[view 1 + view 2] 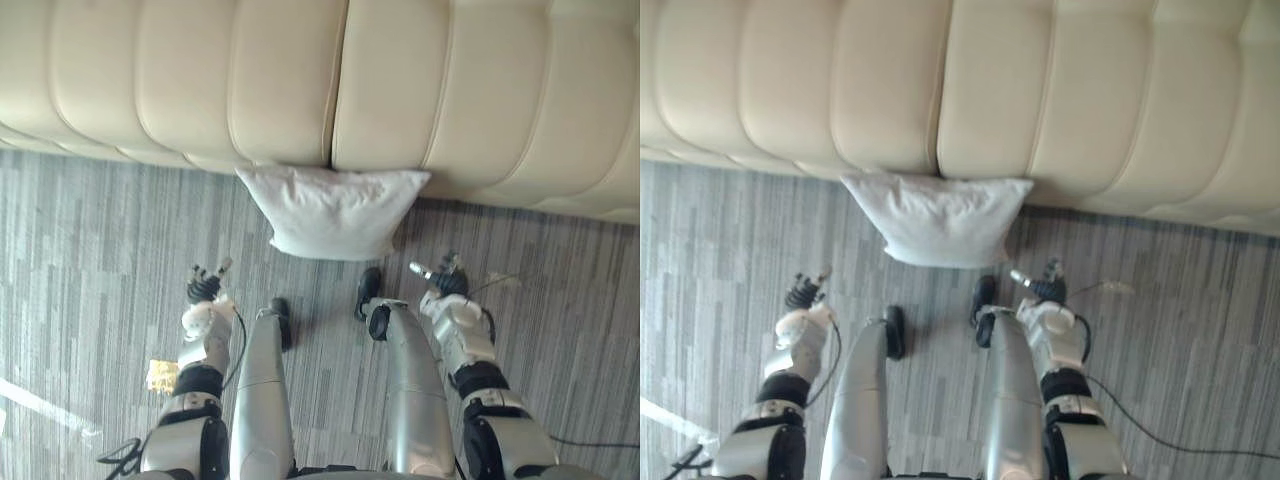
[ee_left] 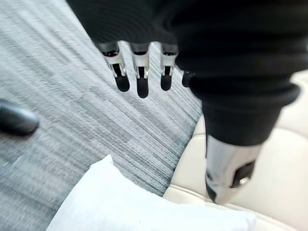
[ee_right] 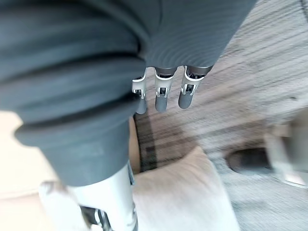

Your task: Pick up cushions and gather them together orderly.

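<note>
So the white cushion (image 1: pixel 330 212) is down on the grey floor (image 1: pixel 100 230), dead centre of the frame, with its upper edge butted against the base of the cream sofa (image 1: pixel 300 80), right under the seam between two sofa sections. Its long axis runs left to right across the frame, parallel to the sofa front. The upper edge is the wide one, with its corners poking out to upper left and upper right, and it narrows toward the lower edge.

The left hand (image 1: pixel 205 290) sits lower left and the right hand (image 1: pixel 445 283) lower right, both hanging above the floor, apart from the cushion, one either side of it. Fingers (image 2: pixel 139 79) on the left are straight and slightly spread, thumb (image 2: pixel 226 168) out to the side, nothing held. Same deal on the right: fingers (image 3: pixel 162 94) straight, side by side, empty.

There's a small yellow scrap (image 1: pixel 162 375) on the floor, lower left.
</note>
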